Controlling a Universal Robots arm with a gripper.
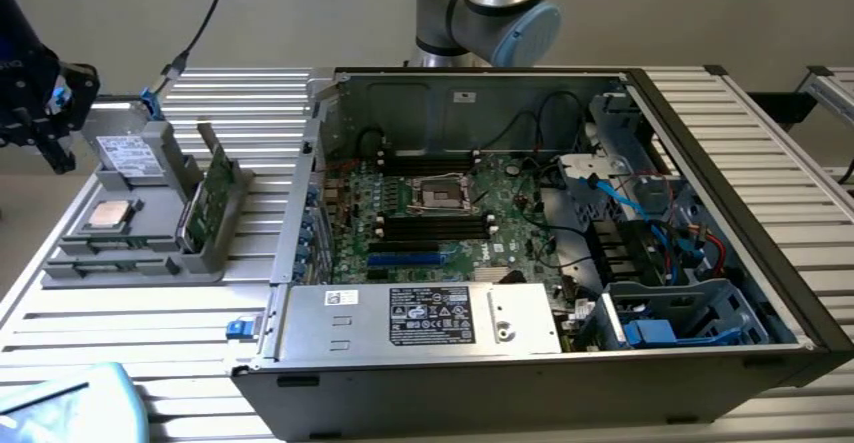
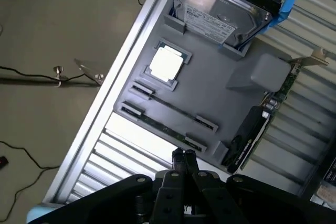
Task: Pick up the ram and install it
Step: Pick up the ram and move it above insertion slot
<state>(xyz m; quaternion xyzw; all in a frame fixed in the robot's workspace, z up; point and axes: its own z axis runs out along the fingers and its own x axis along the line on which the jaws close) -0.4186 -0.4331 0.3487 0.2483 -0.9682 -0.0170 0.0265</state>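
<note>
The ram (image 2: 160, 126) sits in the tray (image 2: 210, 90), pointing 9 to 3 o'clock in the exterior view. The gripper (image 2: 184, 156) is near it, clenched and empty.

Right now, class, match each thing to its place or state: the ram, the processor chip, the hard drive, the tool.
Things:
1 ram
2 processor chip
3 hard drive
4 tool

Places or states:
A shut, near the gray tray
B in a blue bracket
C long narrow slot of the tray
D square recess of the tray

Pairs: 1-C; 2-D; 3-B; 4-A.
</note>
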